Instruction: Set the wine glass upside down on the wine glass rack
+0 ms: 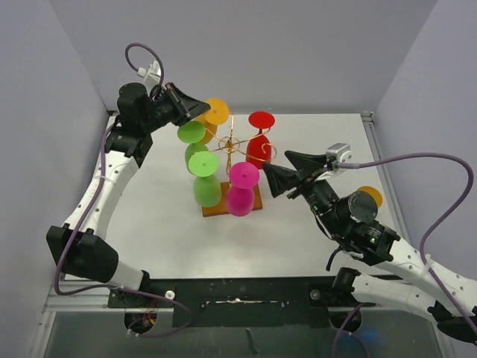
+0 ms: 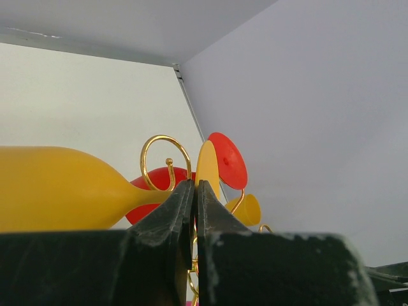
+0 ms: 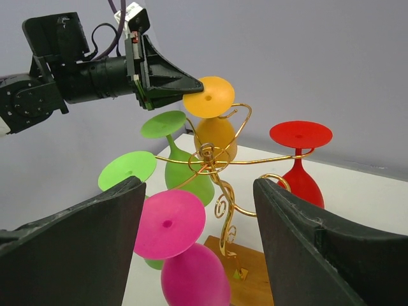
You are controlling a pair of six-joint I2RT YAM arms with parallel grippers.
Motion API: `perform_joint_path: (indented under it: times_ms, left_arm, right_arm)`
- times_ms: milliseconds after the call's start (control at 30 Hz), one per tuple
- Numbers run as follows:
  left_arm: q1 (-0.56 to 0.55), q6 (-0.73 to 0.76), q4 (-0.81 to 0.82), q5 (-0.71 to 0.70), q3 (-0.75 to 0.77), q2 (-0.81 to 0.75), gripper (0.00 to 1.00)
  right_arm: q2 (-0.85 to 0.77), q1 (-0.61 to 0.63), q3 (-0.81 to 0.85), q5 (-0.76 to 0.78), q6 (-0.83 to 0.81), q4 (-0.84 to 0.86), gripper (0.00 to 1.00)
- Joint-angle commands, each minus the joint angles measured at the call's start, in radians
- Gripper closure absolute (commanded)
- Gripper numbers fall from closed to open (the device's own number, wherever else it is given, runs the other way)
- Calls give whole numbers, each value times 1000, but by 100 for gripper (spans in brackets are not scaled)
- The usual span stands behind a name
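Note:
The wine glass rack (image 1: 232, 145) is gold wire on a wooden base (image 1: 257, 201) at mid-table. It also shows in the right wrist view (image 3: 210, 156). A yellow wine glass (image 1: 216, 112) hangs upside down at the rack's far side, its foot (image 3: 208, 95) above a gold loop. My left gripper (image 1: 203, 112) is shut on the rim of that foot (image 2: 207, 167). Two green glasses (image 1: 205, 183), a magenta glass (image 1: 241, 190) and a red glass (image 1: 259, 145) hang upside down on other arms. My right gripper (image 1: 277, 165) is open and empty just right of the rack.
A yellow-orange object (image 1: 369, 195) lies on the table at the right, partly hidden behind my right wrist. Grey walls close in the table on three sides. The right arm's cable (image 1: 447, 171) loops over the right edge.

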Motion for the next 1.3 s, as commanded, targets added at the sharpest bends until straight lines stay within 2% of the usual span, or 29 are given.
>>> perform_joint_path:
  times_ms: [0, 267, 667, 1267]
  left_arm:
    - [-3, 17, 17, 7, 56, -6, 100]
    - [-6, -9, 38, 16, 23, -33, 100]
    - [-60, 19, 59, 16, 59, 19, 100]
    - [-69, 21, 62, -21, 197, 128, 100]
  right_arm:
    - [-27, -3, -14, 20, 28, 75, 30]
    - [-37, -3, -23, 24, 36, 83, 30]
    - [-37, -4, -29, 10, 49, 101, 30]
    - [-64, -3, -17, -11, 84, 82, 30]
